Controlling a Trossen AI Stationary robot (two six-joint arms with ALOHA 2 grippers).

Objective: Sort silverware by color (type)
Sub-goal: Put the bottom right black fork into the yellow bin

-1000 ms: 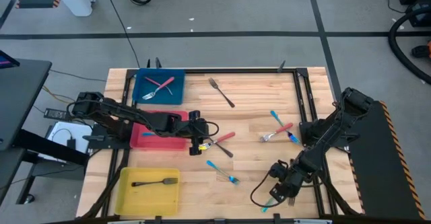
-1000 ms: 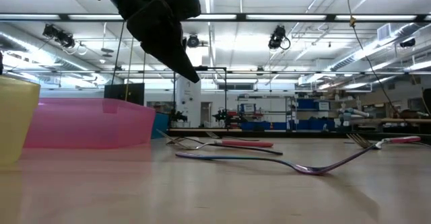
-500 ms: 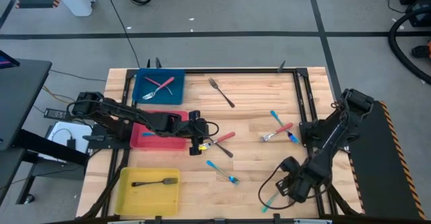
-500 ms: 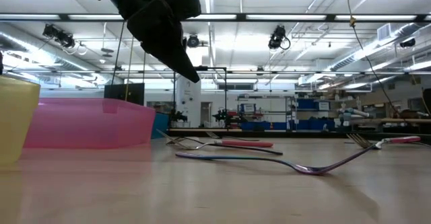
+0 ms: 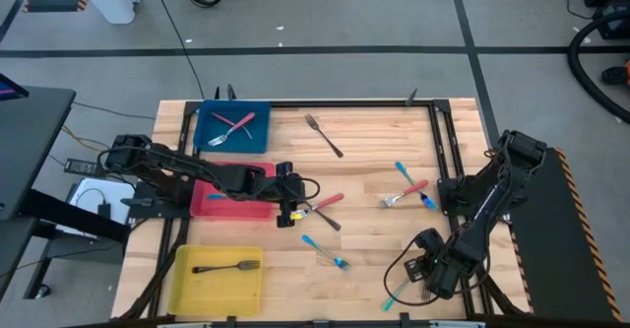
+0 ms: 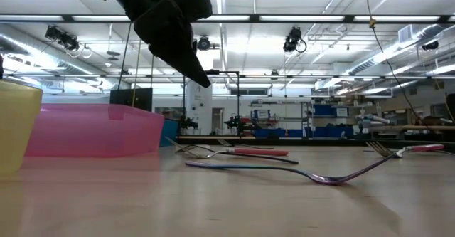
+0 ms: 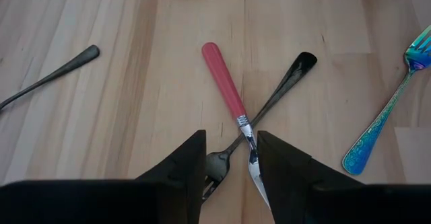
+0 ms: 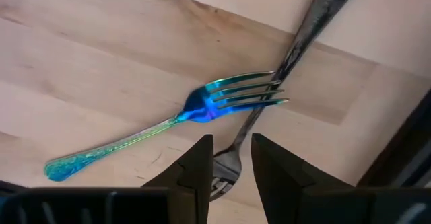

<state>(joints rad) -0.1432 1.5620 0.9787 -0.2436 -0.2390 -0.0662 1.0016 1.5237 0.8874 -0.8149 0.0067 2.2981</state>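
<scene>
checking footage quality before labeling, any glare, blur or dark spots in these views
Low view: ceiling lights glare brightly, the tool overhead is a dark silhouette, the near tabletop looks soft. Left wrist view: even light, red-handled piece sharp. Right wrist view: teal fork gleams, fingers blurred.

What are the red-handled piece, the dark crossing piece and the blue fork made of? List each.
Red-handled piece of silverware: handle looks like matte plastic, with a bright metal neck.
Dark crossing fork: seemingly dark-finished metal with a soft sheen.
Iridescent blue fork: apparently coated metal, mirror-glossy blue-green, with a textured handle.
</scene>
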